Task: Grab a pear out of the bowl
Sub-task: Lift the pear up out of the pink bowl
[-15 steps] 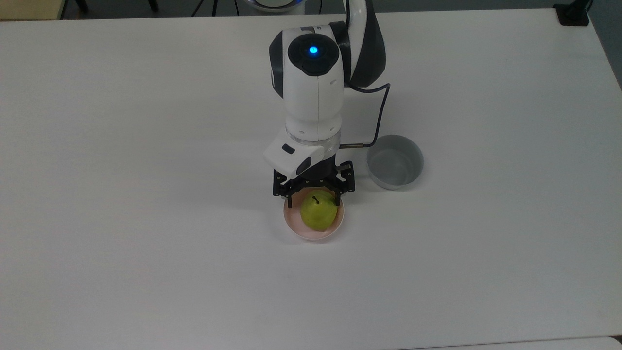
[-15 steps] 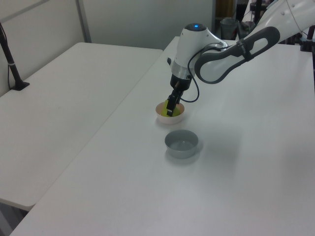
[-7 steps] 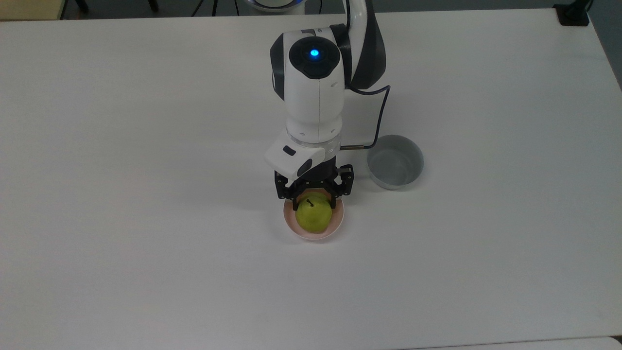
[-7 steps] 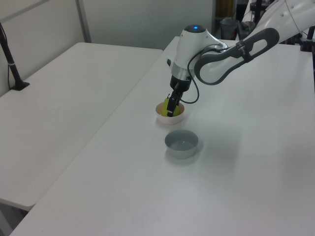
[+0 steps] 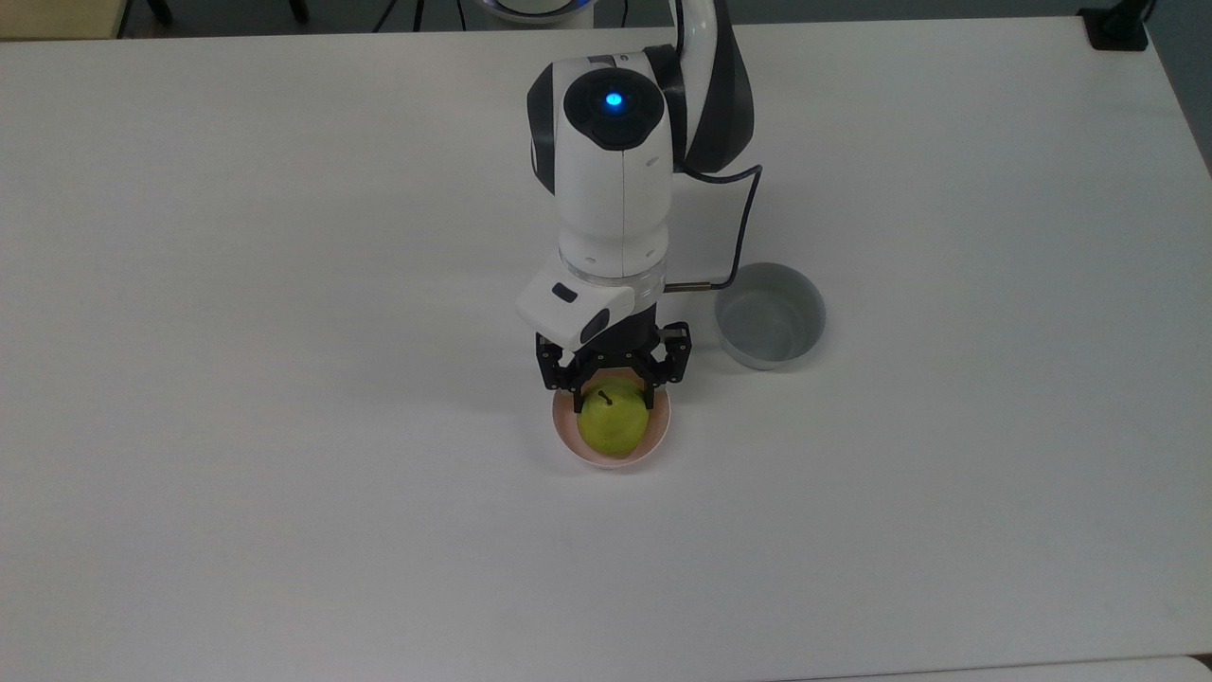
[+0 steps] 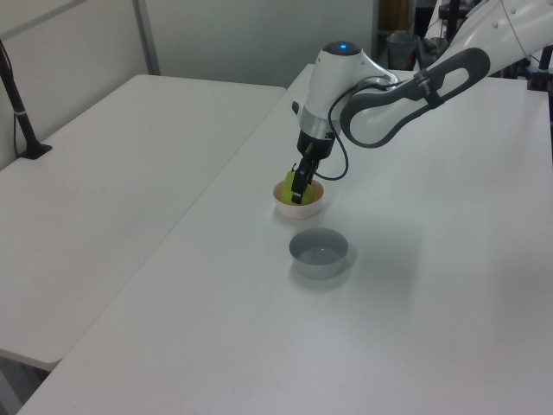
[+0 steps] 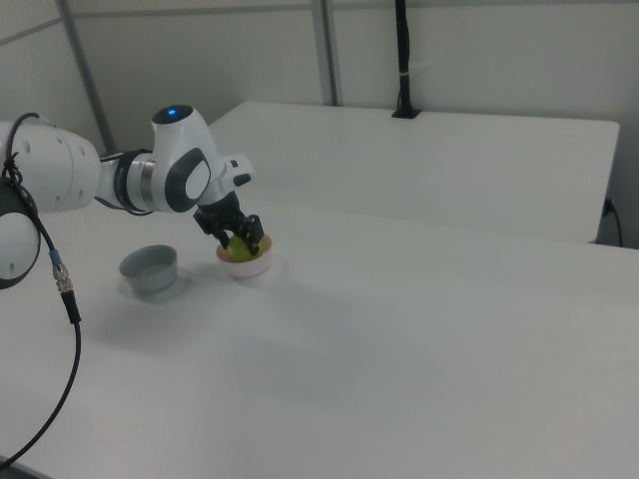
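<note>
Top view: the pear (image 5: 613, 422) sits in the pink bowl (image 5: 655, 443), and the bowl is my landmark for everything here. The gripper (image 5: 612, 395) is right over the bowl, at the edge nearest the arm. Its two black fingers (image 5: 649, 390) are closed in on the fat middle of the pear, one on each side, with the dark stem poking up between them. They look like they are touching the fruit, so I think it is held. The pear is low in the bowl and I cannot tell if it has left the bottom.

A grey bowl (image 5: 769, 315) stands near the pink bowl, on the top view's right, with a gap between them. Both stand on the white table (image 5: 284, 379).

The pear looks firm, smooth and a bit shiny. I think it could slip, because it is round and gets thinner near the stem. It is probably not heavy. Holding it here, at the fat middle, is safer. A hard squeeze might bruise it. The pink bowl looks light and might tip or come along if the pear drags on its side
</note>
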Controlling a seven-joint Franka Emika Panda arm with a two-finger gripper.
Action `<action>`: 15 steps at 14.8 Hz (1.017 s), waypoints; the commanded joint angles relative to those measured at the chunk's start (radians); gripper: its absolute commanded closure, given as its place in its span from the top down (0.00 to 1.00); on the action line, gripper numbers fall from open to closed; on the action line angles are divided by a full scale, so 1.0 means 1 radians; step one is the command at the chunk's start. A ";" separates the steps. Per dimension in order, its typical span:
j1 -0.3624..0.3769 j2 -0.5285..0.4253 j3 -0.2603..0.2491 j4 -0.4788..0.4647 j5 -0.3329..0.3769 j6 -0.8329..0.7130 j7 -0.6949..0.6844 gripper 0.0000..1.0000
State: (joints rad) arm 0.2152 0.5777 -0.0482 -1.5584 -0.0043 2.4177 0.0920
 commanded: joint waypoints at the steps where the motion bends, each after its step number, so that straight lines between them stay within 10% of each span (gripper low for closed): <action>1: 0.012 -0.062 -0.007 -0.009 -0.005 -0.012 0.028 0.42; 10: -0.005 -0.210 -0.016 -0.006 0.006 -0.180 0.028 0.43; 15: -0.132 -0.196 -0.018 -0.006 -0.005 -0.167 -0.041 0.43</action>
State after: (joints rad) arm 0.1445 0.3911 -0.0646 -1.5520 -0.0054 2.2490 0.0978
